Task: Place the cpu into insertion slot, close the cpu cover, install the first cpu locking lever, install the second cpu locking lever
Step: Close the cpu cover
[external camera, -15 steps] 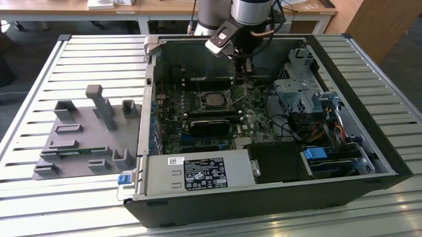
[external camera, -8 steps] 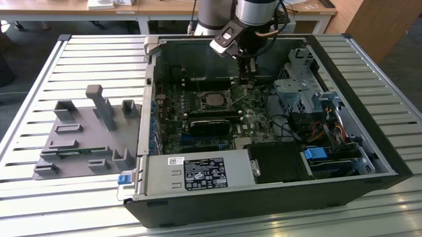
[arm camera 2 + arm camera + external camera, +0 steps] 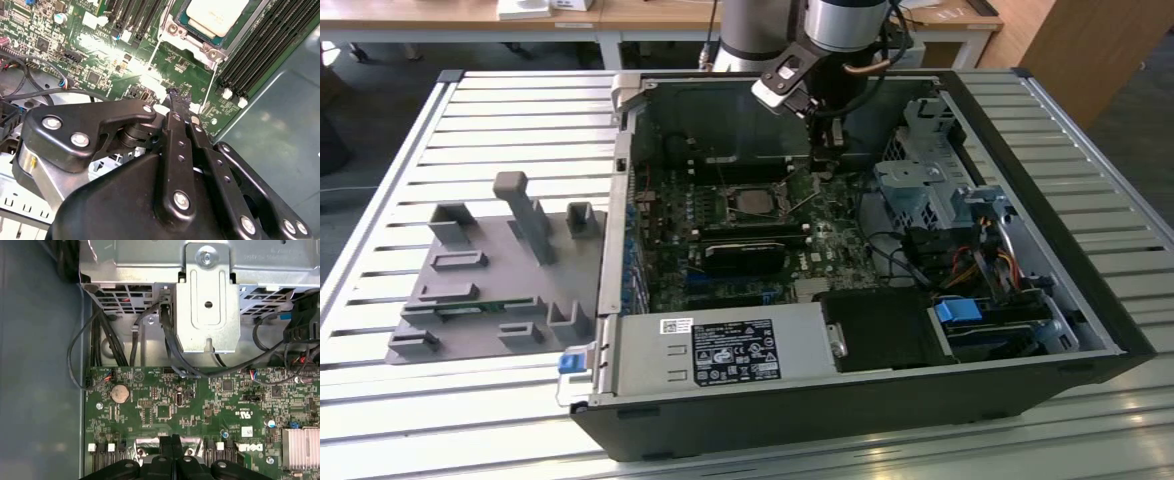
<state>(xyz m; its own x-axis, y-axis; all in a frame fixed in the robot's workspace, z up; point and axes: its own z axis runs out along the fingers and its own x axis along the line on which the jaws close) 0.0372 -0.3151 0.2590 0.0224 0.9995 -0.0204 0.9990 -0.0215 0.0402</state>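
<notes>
Silver-topped and seated in the insertion slot (image 3: 727,200), found the cpu (image 3: 217,15) framed by the cpu cover (image 3: 197,40) lying flat around it, with the gripper (image 3: 180,97) low over the green motherboard (image 3: 165,410) just beside, fingers (image 3: 167,445) pressed together on nothing visible.

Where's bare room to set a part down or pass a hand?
Free: slatted table beyond the grey fixture and at the exterior view's right of the case; inside, bare case floor beside the motherboard. Crowded: around the gripper by the cpu, and the cabled drive cage.
</notes>
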